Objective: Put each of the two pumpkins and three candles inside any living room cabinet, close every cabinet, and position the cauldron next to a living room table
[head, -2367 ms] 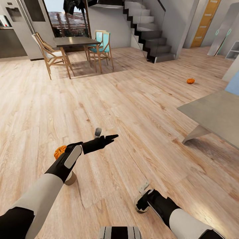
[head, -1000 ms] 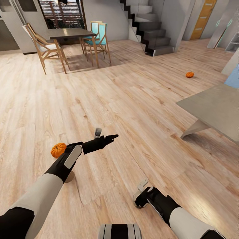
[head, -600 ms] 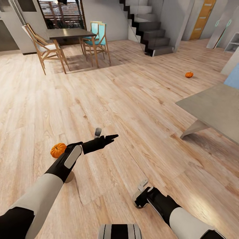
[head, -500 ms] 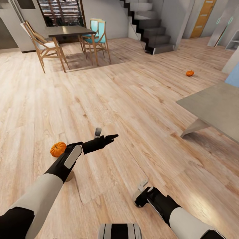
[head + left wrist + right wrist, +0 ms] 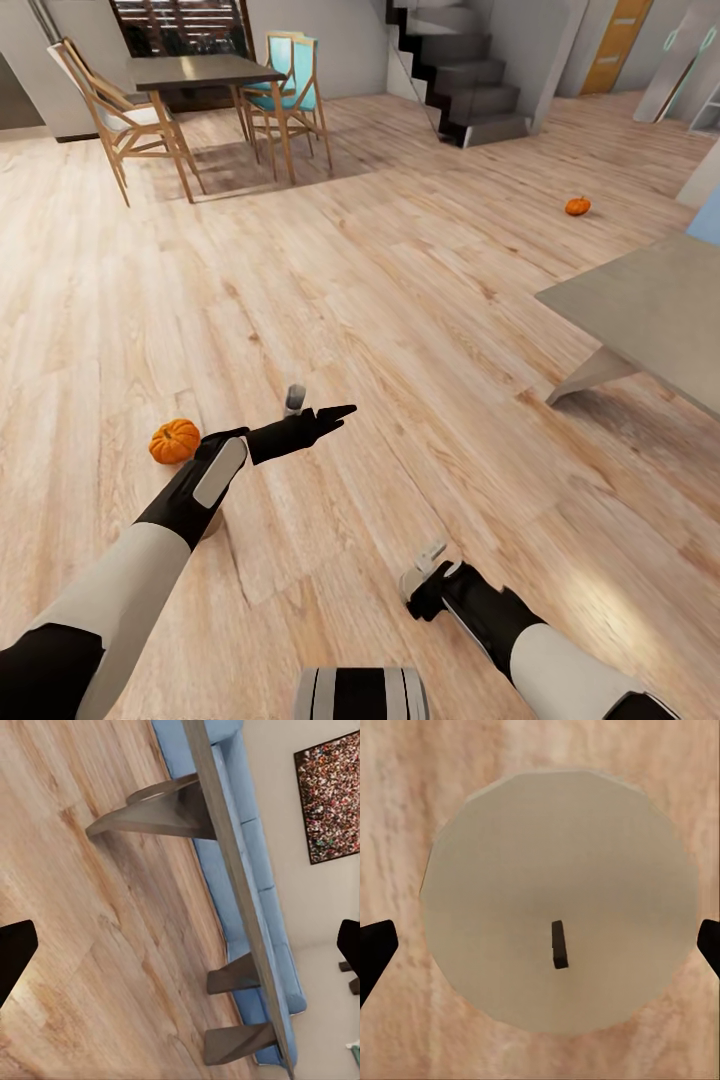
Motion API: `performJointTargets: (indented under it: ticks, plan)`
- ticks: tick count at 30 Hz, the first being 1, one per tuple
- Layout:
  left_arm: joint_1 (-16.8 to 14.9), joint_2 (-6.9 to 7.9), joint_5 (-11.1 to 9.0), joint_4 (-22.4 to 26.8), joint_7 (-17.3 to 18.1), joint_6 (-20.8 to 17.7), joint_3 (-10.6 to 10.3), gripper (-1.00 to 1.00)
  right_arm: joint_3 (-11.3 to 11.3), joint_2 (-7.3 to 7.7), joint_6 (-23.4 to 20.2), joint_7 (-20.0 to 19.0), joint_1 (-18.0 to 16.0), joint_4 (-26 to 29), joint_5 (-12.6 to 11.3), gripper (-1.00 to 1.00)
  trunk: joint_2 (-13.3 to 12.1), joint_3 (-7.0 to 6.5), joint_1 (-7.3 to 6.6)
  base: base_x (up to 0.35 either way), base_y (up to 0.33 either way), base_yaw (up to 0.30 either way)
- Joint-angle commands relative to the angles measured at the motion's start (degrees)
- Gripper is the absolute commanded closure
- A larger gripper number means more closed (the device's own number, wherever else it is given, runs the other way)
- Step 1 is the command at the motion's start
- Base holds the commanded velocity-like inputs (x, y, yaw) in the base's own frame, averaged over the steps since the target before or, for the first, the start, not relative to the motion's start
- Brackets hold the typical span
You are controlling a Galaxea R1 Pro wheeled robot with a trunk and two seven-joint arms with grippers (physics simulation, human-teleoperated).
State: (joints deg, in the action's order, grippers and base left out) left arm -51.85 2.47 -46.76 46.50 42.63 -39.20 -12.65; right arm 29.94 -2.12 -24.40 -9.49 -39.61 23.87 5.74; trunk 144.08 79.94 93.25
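An orange pumpkin (image 5: 175,441) lies on the wood floor just beside my left forearm. A second pumpkin (image 5: 577,206) sits far off to the right. My left gripper (image 5: 318,404) hangs open over bare floor. It faces the grey table (image 5: 225,855), seen edge-on in the left wrist view. My right gripper (image 5: 418,585) points straight down over a round cream candle (image 5: 557,900) with a black wick. That gripper (image 5: 540,945) is open, its fingertips wide of the candle's sides. Another beige candle (image 5: 211,524) peeks out under my left forearm. The cabinet and cauldron are out of view.
The grey table (image 5: 650,310) fills the right side, with a blue sofa (image 5: 232,765) behind it. A dark dining table (image 5: 205,70) with wooden chairs stands at the back left. Stairs (image 5: 470,90) rise at the back centre.
The whole view has shifted: floor, pumpkins and furniture have slid up the frame, so the camera moved. Both arms keep the same pose.
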Motion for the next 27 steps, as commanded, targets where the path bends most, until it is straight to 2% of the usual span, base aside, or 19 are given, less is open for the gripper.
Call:
performJointTargets:
  ticks: [1,27]
  plan:
    - [0.0,-0.01,0.0,0.0,0.0,0.0,0.0,-1.0,0.0,0.06,0.0,0.0,0.1,-0.3,-0.9,-1.0,0.0,0.01,0.02,0.0,0.0,0.0]
    - [0.1,0.06,0.0,-0.1,0.0,0.0,0.1,-1.0,0.0,0.05,0.0,0.0,0.1,-0.3,-0.9,-1.0,0.0,0.01,0.02,0.018,0.0,0.0]
